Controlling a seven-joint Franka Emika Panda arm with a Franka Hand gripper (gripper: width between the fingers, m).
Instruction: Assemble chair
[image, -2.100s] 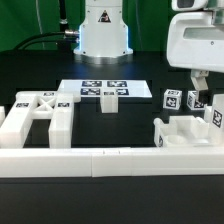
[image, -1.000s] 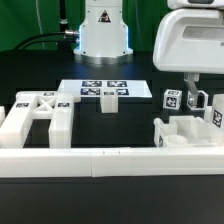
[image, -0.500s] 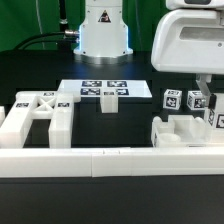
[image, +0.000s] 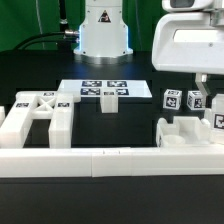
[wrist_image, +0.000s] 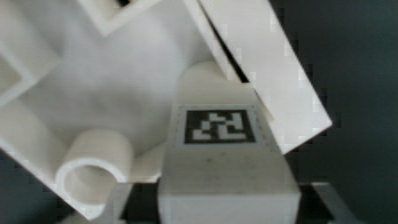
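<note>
Black table (image: 30, 70). Arm base (image: 103, 30) at the back, marker board (image: 75, 88) flat in front of it, low white wall (image: 100, 160) across the front. The wall hides the feet of the chair parts behind it, and the white wrist housing (image: 190, 45) blocks the view above the cluster (image: 180, 132) on the exterior view's right. Gripper (image: 204, 88) hangs over that cluster, jaws clamped on a tagged post (wrist_image: 222, 165) that fills the gap between them. In the wrist view the post's tag faces the camera and a curved white piece (wrist_image: 93, 170) lies just beside it. Frame (image: 40, 115) on the exterior view's left, well apart from the gripper. Small block (image: 108, 103) at the marker board's near edge, between frame and cluster. Count: one arm, one marker board, one wall, one cluster, one frame, one loose block. Three tags show on the cluster.
</note>
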